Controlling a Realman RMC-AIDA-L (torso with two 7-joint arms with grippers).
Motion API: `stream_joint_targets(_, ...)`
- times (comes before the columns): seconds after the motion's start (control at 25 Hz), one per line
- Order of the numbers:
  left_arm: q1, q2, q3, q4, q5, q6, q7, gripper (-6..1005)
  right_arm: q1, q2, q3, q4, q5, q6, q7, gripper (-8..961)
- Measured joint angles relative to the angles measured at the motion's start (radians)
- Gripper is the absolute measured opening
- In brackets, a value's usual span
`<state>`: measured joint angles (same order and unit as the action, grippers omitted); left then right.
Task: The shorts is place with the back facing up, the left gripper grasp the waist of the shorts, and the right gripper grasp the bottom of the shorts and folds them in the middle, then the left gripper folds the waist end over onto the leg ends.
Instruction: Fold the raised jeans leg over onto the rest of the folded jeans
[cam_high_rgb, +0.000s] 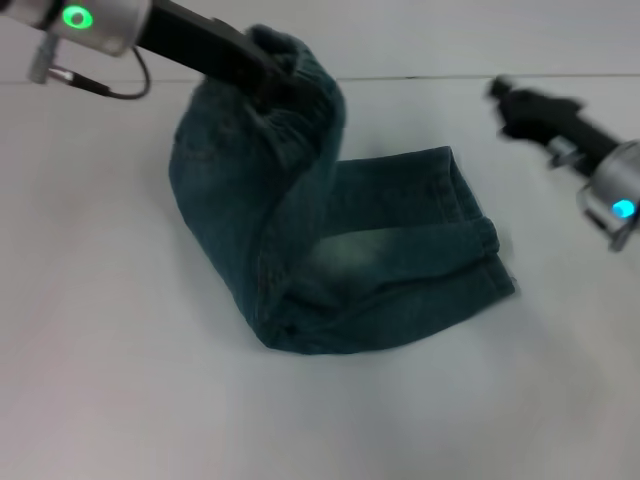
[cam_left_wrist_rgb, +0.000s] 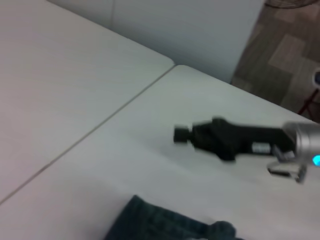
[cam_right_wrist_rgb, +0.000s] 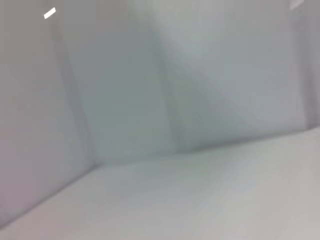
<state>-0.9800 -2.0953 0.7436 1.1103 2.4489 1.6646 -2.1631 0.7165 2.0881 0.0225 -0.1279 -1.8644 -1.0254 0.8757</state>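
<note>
We see the left gripper (cam_high_rgb: 268, 72) clenched on the waist of the shorts (cam_high_rgb: 330, 250), lifting it above the leg ends (these lie flat on the table (cam_high_rgb: 100, 380)). The right gripper (cam_high_rgb: 503, 95) hovers apart on the right; it is shut.

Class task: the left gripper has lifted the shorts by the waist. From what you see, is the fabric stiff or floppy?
Probably floppy: the shorts drape in a curve from the left gripper, and the leg ends lie flat on the table. The denim looks thick, so likely fairly heavy.
</note>
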Motion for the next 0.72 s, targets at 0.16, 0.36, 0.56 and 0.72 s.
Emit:
stream_joint_targets(0.16, -0.003, -0.045, 0.052, -0.037, -0.05, -0.058, 0.038, 103, -0.031, -0.003, 0.003, -0.043, 0.181, -0.017, 0.002, 3)
stream_joint_targets(0.36, 0.003, -0.07, 0.19, -0.202, -0.204, -0.235, 0.076, 102, -0.054, -0.003, -0.002, -0.041, 0.285, -0.045, 0.002, 3)
stream_joint_targets(0.56, 0.004, -0.072, 0.325, -0.339, -0.252, -0.379, 0.073, 120, -0.064, 0.0, -0.004, -0.035, 0.288, -0.056, 0.006, 2)
stream_joint_targets(0.72, 0.046, -0.073, 0.35, -0.351, -0.276, -0.444, 0.076, 191, -0.071, 0.0, -0.02, -0.032, 0.282, -0.06, 0.016, 2)
